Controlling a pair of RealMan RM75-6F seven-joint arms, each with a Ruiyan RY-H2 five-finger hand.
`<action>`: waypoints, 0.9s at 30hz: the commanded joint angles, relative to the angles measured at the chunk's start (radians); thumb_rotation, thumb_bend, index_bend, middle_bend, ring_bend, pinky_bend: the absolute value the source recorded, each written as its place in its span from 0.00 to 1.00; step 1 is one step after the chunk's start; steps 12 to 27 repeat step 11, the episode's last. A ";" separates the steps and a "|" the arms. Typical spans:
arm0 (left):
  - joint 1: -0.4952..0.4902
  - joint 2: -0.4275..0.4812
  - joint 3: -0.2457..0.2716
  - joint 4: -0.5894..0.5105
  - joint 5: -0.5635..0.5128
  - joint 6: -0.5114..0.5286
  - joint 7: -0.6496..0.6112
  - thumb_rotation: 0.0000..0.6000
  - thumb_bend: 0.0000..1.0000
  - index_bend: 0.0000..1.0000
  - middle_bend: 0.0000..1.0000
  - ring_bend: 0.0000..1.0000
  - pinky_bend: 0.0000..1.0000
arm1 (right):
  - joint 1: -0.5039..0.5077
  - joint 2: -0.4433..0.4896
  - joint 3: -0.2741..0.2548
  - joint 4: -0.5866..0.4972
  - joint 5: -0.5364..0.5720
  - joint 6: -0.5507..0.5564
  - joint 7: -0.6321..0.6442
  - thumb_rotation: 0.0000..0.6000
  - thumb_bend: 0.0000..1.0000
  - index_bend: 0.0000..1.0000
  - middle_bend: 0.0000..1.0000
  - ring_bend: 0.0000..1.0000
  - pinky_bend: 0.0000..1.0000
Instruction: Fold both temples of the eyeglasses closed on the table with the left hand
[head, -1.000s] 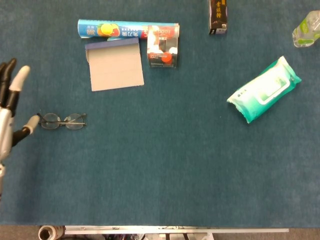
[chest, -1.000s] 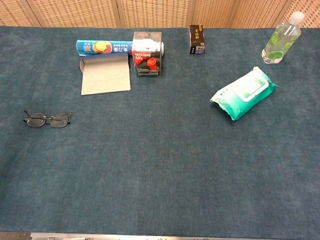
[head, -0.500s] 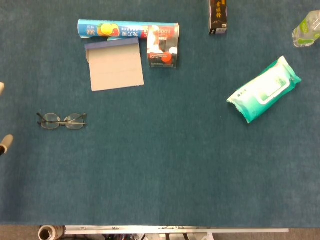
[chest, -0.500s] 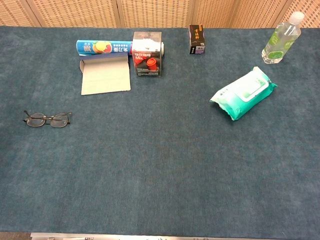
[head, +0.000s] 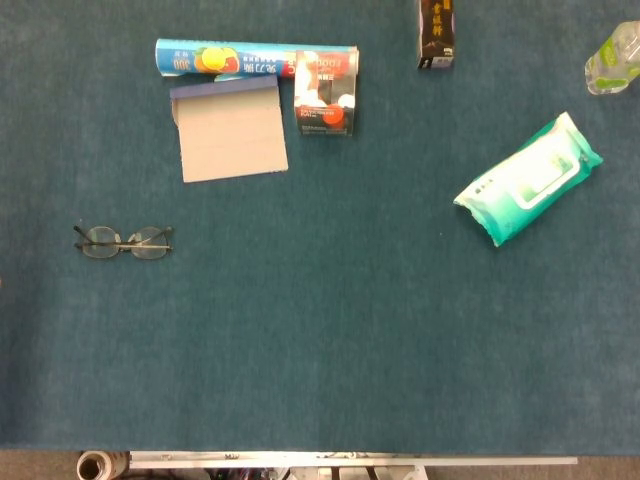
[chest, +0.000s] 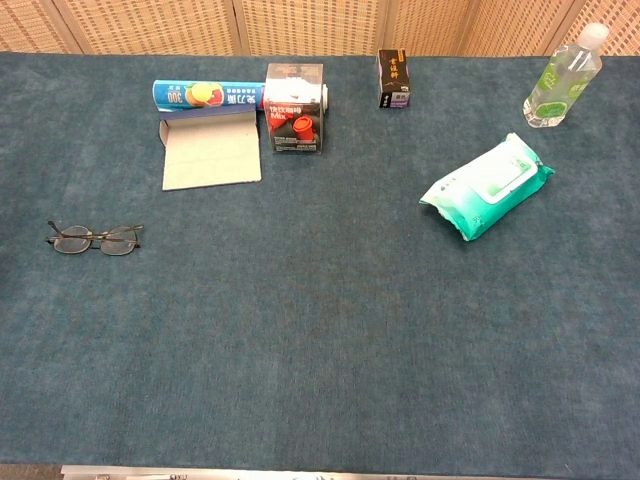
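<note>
The thin-framed eyeglasses (head: 123, 241) lie flat on the blue table cloth at the left, lenses side by side, with both temples folded in along the frame. The chest view shows the same eyeglasses (chest: 94, 238) near the left edge. Neither hand appears in the head view or the chest view.
At the back stand a blue roll (head: 225, 57), a grey pad (head: 231, 130) and a small box with a red picture (head: 325, 93). A dark carton (head: 437, 33), a clear bottle (chest: 565, 77) and a green wipes pack (head: 528, 178) sit to the right.
My left hand, beside the eyeglasses' left end a second ago, drew off to the left and has left the head view. The eyeglasses have not moved.
</note>
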 joint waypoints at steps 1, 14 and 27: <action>0.002 -0.003 -0.002 0.004 0.015 0.002 0.005 1.00 0.10 0.00 0.00 0.00 0.09 | 0.001 0.000 -0.003 -0.002 -0.004 0.000 -0.002 1.00 0.28 0.68 0.54 0.32 0.25; 0.002 -0.008 -0.007 0.001 0.018 -0.020 0.027 1.00 0.10 0.00 0.00 0.00 0.09 | 0.005 0.000 -0.006 -0.003 -0.006 -0.007 0.000 1.00 0.28 0.68 0.54 0.32 0.25; 0.002 -0.008 -0.007 0.001 0.018 -0.020 0.027 1.00 0.10 0.00 0.00 0.00 0.09 | 0.005 0.000 -0.006 -0.003 -0.006 -0.007 0.000 1.00 0.28 0.68 0.54 0.32 0.25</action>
